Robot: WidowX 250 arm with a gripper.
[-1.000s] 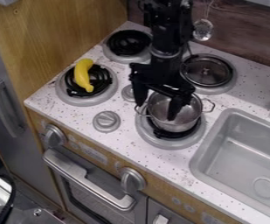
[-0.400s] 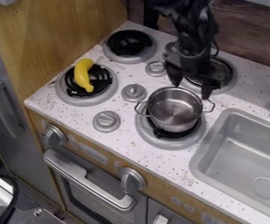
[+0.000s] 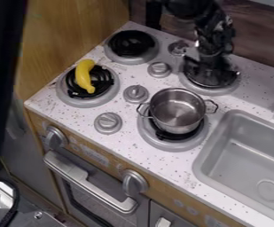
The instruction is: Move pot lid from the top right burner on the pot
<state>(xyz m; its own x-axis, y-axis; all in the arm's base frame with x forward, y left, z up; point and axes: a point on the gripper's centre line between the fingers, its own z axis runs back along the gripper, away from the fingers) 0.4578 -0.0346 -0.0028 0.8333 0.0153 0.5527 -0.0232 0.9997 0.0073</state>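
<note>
Black gripper (image 3: 211, 70) at back right of stove, directly above glass pot lid (image 3: 210, 84), arm in from top edge. Gripper wide or narrow: cannot tell, dark on dark; same for any hold on lid. Lid on top right burner (image 3: 213, 92), partly behind gripper, apart from pot (image 3: 177, 108). Pot metal, upright, on bottom right burner (image 3: 171, 146), inside in view, one wire handle per side, black burner grate partly visible beneath. Yellow banana (image 3: 84, 76) on black coils of bottom left burner (image 3: 74, 101), stem end toward back, curved. Top left burner (image 3: 131, 59) behind banana, black coils inside gray ring. Four gray knobs on speckled white countertop (image 3: 124, 146), in a row between left and right burners: back one (image 3: 178, 48), next (image 3: 159, 69), then (image 3: 136, 93), front one (image 3: 108, 123). Gray sink (image 3: 209, 153) to right of pot, round drain (image 3: 268, 190) in bottom. Two larger knobs on wooden front panel, left (image 3: 56, 137) and right (image 3: 134, 183), gray oven handle (image 3: 85, 179) below. Wood side panel (image 3: 74, 40) at left, dark wood backsplash (image 3: 257, 40) behind. Blurry black upright shape (image 3: 0, 66) along left edge, hard to identify.
</note>
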